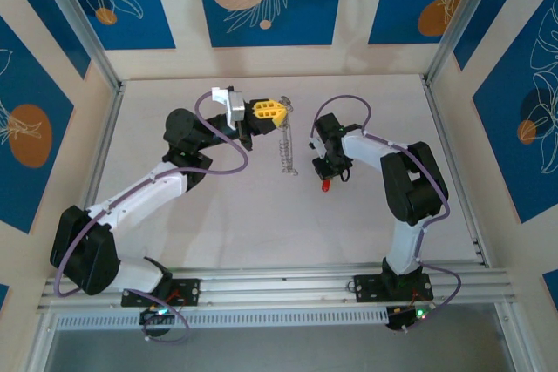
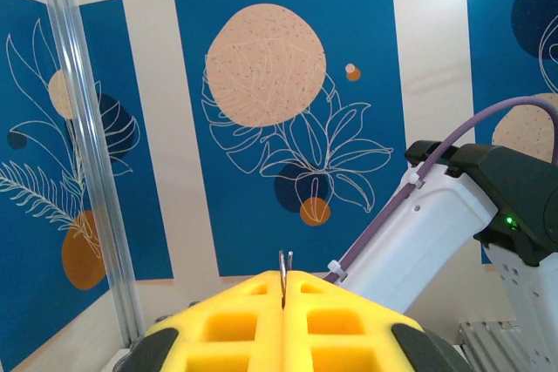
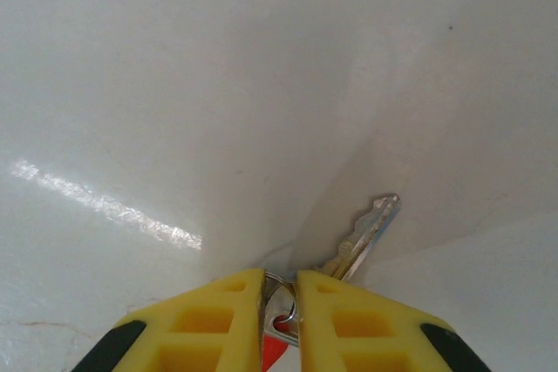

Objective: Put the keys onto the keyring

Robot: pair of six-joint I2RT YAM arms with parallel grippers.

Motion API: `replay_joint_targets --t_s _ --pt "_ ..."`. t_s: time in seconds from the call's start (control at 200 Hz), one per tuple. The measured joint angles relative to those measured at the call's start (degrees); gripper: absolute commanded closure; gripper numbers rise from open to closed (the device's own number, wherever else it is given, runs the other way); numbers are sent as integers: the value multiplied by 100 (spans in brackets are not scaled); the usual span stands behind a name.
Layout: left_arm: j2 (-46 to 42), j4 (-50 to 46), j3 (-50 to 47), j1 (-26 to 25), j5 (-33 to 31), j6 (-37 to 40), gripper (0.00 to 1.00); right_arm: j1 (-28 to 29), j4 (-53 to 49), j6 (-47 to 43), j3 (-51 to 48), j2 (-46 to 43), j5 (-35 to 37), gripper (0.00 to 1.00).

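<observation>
The left claw is shut, pinching a link of the keyring chain. The chain's long axis runs mid-desk from that claw toward the desk's near edge. Just right of its lower end, the narrowed right claw clamps the red-headed key, blade forward. The chain thus lies to this claw's left.

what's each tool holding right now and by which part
The left tool pinches the keyring chain by its top end; the right tool grips the key at its head end, blade sticking out.
</observation>
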Motion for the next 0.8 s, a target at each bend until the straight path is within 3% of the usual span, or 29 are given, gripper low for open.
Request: replay_joint_targets --t_s 0.13,0.605,0.8 --pt "0 0 0 0 0 0 100 -13 39 35 0 -2 -52 100" --pt "0 2 0 0 0 0 100 -251 160 284 -133 -446 -750 100" --pt "0 24 0 0 0 -2 100 -216 179 363 -133 -466 -813 78"
